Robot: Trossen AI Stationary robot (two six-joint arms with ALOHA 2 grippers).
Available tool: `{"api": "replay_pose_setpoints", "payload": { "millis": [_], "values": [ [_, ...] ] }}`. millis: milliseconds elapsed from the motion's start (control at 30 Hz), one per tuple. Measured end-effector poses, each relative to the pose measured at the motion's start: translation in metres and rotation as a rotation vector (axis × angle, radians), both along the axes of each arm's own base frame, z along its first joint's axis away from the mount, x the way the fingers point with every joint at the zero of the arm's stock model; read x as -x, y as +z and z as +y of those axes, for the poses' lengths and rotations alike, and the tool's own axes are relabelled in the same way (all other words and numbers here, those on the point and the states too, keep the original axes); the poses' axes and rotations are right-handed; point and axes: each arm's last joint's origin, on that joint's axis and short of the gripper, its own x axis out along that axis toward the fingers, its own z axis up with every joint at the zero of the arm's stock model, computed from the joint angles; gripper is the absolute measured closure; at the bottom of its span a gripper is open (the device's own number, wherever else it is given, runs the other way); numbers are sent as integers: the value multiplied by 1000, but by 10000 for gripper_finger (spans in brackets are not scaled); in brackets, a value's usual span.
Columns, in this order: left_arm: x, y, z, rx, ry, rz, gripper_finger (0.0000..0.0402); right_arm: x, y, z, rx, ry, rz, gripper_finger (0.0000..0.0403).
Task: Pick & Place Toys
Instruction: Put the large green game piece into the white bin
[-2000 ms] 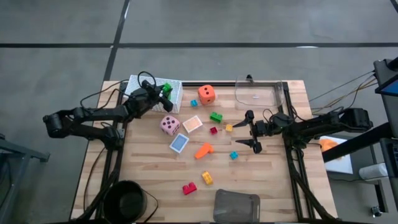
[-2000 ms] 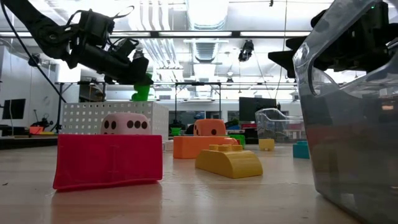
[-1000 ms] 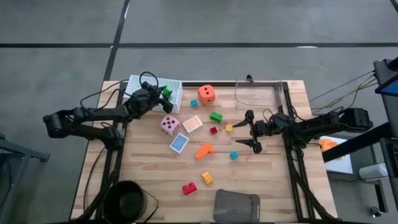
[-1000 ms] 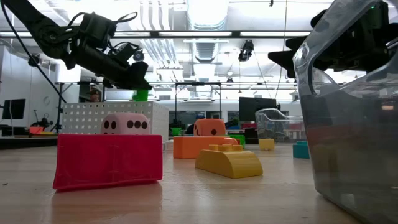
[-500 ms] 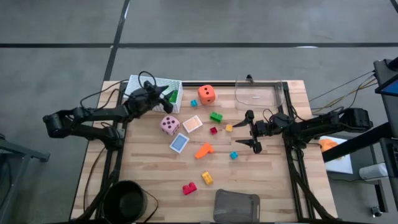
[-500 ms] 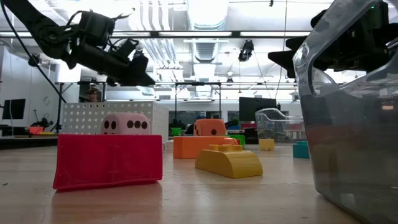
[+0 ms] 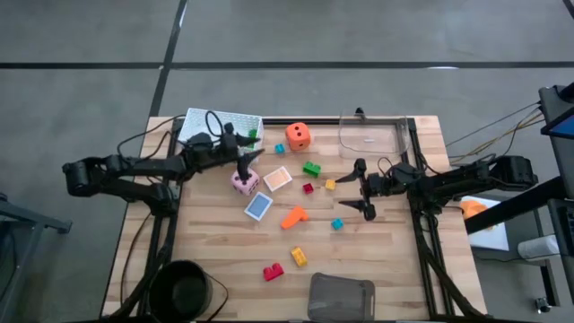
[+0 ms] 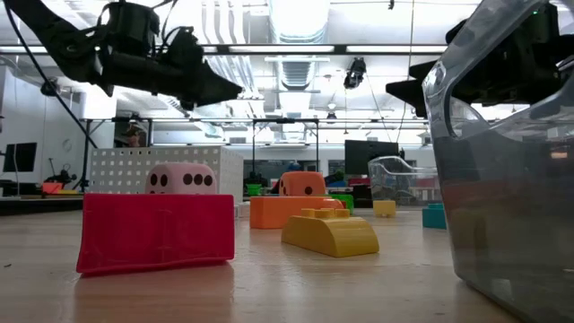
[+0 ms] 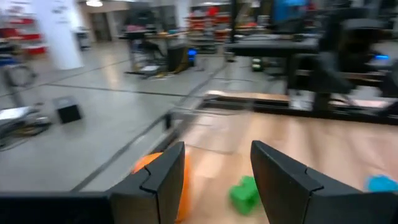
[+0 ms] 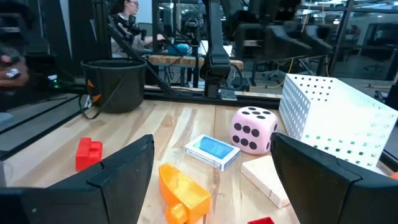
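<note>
White basket (image 7: pixel 208 125) sits far left on the counter (image 7: pixel 395 251), w/ a green brick (image 7: pixel 254 135) at its right edge. Left gripper (image 7: pixel 247 161) hangs over the pink die (image 7: pixel 244 180), jaws spread, empty — dropping off-centre could roll it onto the blue card (image 7: pixel 258 206). Right gripper (image 7: pixel 363 189) waits mid-right, jaws spread; both reaching centre risks a clash near the small red brick (image 7: pixel 308 187).

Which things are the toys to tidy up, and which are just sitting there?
Toys: pink die, orange die, blue card, peach card, small bricks like the red brick.
Just there: white basket, grey tray, black bucket.
</note>
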Motion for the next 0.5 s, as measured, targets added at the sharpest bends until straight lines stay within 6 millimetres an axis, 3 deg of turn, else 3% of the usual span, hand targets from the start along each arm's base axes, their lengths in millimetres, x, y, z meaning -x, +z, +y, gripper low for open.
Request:
{"api": "replay_pose_setpoints", "payload": {
  "millis": [267,500],
  "values": [
    [-11,0,-31,10,-150,5,216,-3,0,-1,-19,-36,35,83],
    [-18,-2,-65,34,-287,21,216,-24,4,-6,-30,-93,175,83]
  ]
}}
